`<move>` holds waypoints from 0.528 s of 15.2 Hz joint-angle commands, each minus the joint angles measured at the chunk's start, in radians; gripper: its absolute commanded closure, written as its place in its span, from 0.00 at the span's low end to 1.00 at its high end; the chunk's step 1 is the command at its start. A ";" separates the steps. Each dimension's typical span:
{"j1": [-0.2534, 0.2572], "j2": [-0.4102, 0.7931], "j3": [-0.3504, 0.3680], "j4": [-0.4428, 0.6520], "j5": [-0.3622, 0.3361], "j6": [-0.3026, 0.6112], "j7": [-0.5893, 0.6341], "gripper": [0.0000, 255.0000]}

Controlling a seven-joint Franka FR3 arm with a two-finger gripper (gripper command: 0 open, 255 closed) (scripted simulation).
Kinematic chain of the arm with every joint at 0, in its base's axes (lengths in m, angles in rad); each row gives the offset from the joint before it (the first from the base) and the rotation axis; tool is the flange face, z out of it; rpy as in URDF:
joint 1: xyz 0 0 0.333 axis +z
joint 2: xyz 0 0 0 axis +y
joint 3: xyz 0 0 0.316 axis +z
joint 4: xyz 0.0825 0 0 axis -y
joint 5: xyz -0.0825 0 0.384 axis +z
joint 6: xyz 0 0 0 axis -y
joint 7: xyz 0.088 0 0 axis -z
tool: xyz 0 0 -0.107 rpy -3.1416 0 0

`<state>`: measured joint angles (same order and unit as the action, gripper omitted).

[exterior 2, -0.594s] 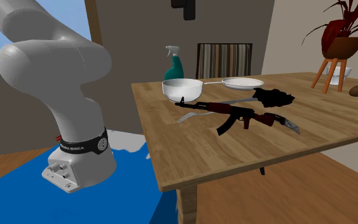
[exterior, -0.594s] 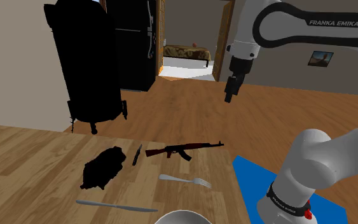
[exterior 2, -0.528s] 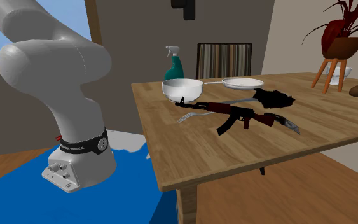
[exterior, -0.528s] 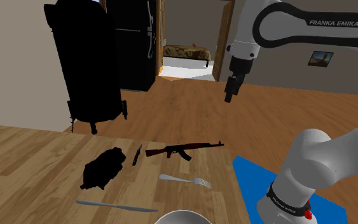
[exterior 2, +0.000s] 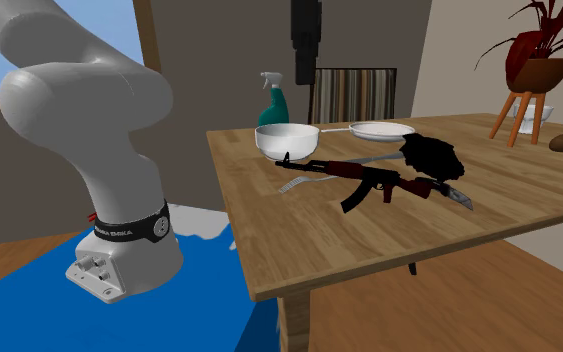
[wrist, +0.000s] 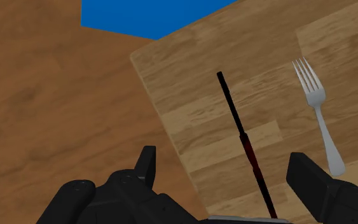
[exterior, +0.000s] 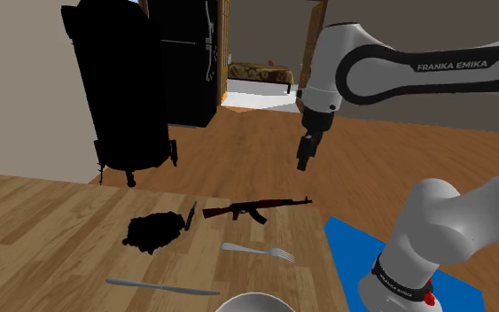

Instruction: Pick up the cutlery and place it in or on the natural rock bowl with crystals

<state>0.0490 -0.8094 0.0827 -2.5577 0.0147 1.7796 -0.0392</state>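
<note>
- We see the fork (exterior: 258, 253) lying flat on the wooden table (exterior: 43, 239), near the table's edge, between the rifle (exterior: 254, 210) and the white bowl (exterior: 254, 303).
- The black rock bowl (exterior: 154, 230) sits to the shoulder view's left of the fork, apart from it. A table knife (exterior: 163, 287) lies nearer the camera.
- The gripper (exterior: 303, 162) hangs well above the table's edge. Its fingers are spread wide and it holds nothing.

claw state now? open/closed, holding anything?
Claw: open, fingers apart, holding nothing.
</note>
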 commanded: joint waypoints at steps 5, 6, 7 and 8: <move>0.069 0.054 0.091 -0.110 0.063 0.156 0.052 0.00; 0.081 0.069 0.107 -0.124 0.074 0.183 0.062 0.00; 0.093 0.086 0.124 -0.136 0.085 0.211 0.071 0.00; 0.105 0.104 0.140 -0.147 0.095 0.240 0.081 0.00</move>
<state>0.1392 -0.7190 0.2030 -2.6963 0.0963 1.9963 0.0273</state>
